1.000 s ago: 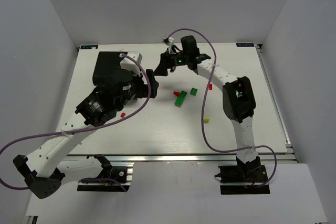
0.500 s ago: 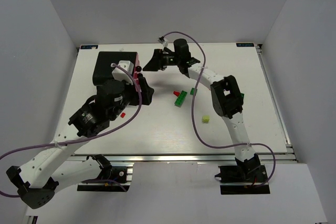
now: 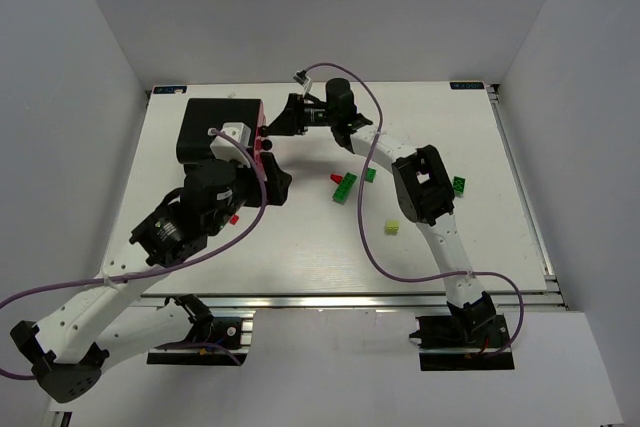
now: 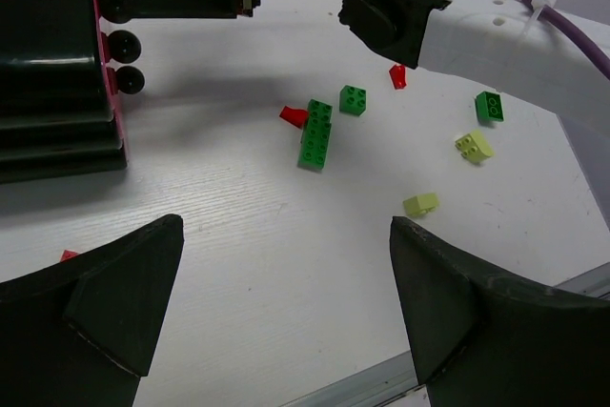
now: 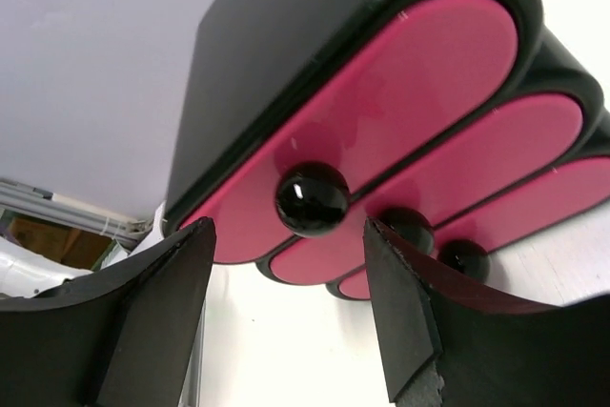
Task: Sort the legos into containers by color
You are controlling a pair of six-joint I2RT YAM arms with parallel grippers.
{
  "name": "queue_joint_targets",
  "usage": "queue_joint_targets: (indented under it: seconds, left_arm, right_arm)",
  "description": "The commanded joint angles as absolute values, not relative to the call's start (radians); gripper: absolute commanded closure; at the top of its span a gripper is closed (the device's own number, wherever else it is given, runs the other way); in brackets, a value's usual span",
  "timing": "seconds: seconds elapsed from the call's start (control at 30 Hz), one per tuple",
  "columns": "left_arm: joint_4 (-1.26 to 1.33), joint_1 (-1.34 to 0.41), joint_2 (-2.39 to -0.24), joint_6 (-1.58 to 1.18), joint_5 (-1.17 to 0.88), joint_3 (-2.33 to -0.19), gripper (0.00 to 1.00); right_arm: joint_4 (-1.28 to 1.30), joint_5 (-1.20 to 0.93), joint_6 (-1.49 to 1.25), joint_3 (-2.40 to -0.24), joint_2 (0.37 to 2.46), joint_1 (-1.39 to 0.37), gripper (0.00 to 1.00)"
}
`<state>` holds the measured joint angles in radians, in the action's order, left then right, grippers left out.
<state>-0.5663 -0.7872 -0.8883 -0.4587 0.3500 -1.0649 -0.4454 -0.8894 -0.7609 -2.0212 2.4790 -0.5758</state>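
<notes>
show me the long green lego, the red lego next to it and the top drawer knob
long green lego (image 4: 315, 137), left wrist view, middle of its studded top
red lego (image 4: 293, 116), left wrist view, middle of the brick
top drawer knob (image 5: 312, 198), right wrist view, centre of the black ball

- cabinet (image 3: 210, 122) sits at the far left of the table (image 3: 300, 257), drawers (image 5: 381, 111) stacked in it, fronts facing right
- right gripper (image 3: 277, 126) is just right of them, a finger either side of the top knob (image 5: 312, 198), not touching
- most legos (image 4: 315, 135) lie scattered mid-table, right of the cabinet
- one stray lego (image 3: 232, 218) lies nearer than the cabinet, beside the left arm (image 3: 185, 222)
</notes>
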Motion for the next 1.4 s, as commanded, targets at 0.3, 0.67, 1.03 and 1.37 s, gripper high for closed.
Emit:
queue_joint_targets:
  seconds: [0.3,0.67,1.03,1.37]
  left_arm:
    - [-0.558,-0.787,-0.834,-0.512,0.334,-1.025,0.02]
    - [-0.543,-0.787,-0.847,-0.525,0.319,-1.022,0.02]
    - [-0.54,-0.787,-0.845,-0.543,0.316,-1.012,0.02]
    - [-0.542,-0.787,-0.83,-0.56,0.313,-1.0,0.02]
  right_arm:
    - [-0.554,-0.888,-0.81,-2.106,2.533,-0.592,0.35]
    - [-0.557,-0.881,-0.798,-2.129,2.556,-0.595,0.38]
    - [-0.592,-0.876,-0.831,-2.141,2.576,-0.598,0.45]
    - [-0.601,-0.871,-0.836,-2.145,2.583,-0.6,0.52]
